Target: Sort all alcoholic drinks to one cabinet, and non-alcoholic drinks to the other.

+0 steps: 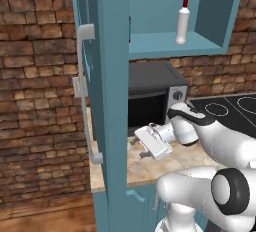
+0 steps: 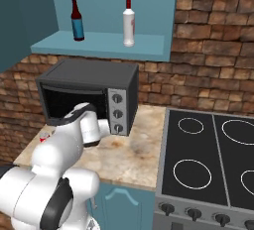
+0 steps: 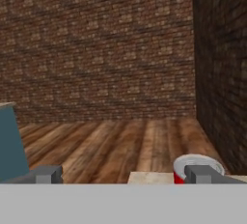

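Claw [image 1: 145,151] spread wide and holding nothing, low over the surface [image 2: 129,159] in front of the microwave [image 2: 89,95], red can [image 3: 193,167] sitting just past one fingertip [image 3: 200,174] near the surface's edge. Best to shift sideways until the can sits squarely between the fingers, then close gently on its middle to avoid tipping it off the edge. Farther up on the open cabinet shelf [image 2: 99,43], dark bottle [image 2: 76,21] and pale bottle [image 2: 129,22] upright, well apart.
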